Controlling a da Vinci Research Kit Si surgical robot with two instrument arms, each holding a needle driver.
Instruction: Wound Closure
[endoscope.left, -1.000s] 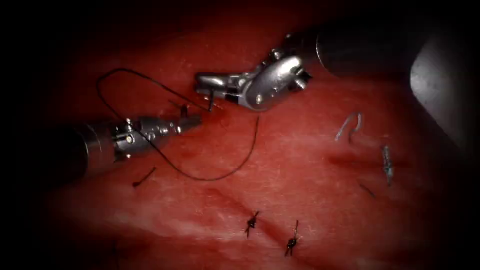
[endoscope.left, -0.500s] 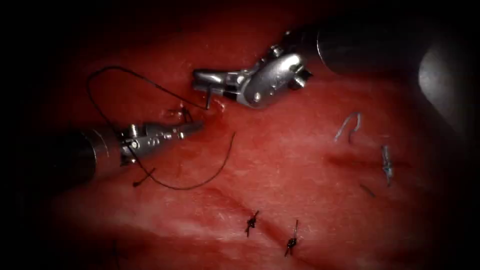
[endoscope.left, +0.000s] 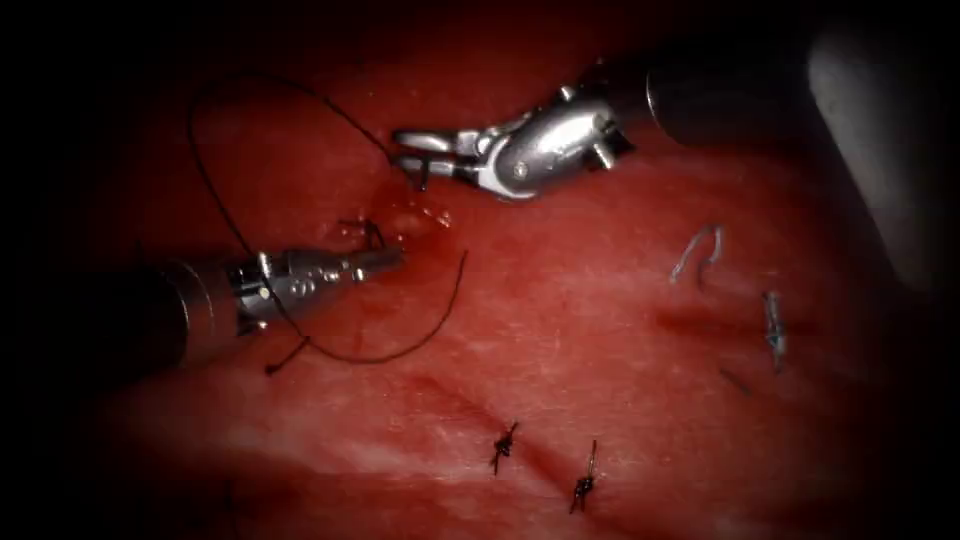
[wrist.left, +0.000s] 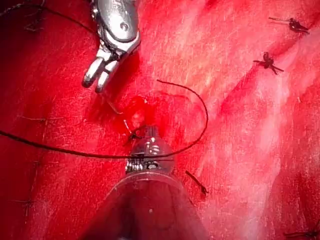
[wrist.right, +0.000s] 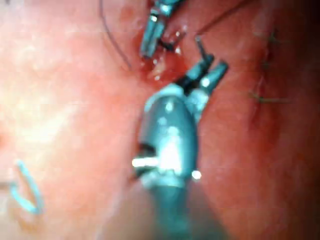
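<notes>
Endoscope view: we find moist red tissue (endoscope.left: 600, 300) with darkness all round its edges. The cut (endoscope.left: 460, 400) runs slantwise, and two tied stitches (endoscope.left: 505, 445) cross its lower stretch. We count a third knot (endoscope.left: 370, 233) beside a small pool of red fluid (endoscope.left: 415, 215), left of that stretch. We also count two pale blue pieces (endoscope.left: 700, 250) well to the right and one dark cut end (endoscope.left: 288, 355) at the left.

There are two tools. The right tool (endoscope.left: 412, 150) has its jaws parted, and a short dark piece hangs at the lower jaw, just above the pool. We cannot tell whether its tip touches the tissue. One thread (endoscope.left: 215, 195) leaves these jaws, loops wide to the left, passes the left tool (endoscope.left: 388, 262) and ends free near the pool. The left tool's jaws are together beside the third knot, and we see nothing between them.

Left wrist view: the left tool (wrist.left: 150, 134) points at the red fluid (wrist.left: 135, 107), jaws closed. The right tool (wrist.left: 94, 82) stands near, the thread (wrist.left: 202, 125) curves round, and we count two tied stitches (wrist.left: 267, 62).

Right wrist view: the right tool's jaws stand open, with the left tool (wrist.right: 149, 45) near. One pale blue piece (wrist.right: 27, 192) lies well apart.
</notes>
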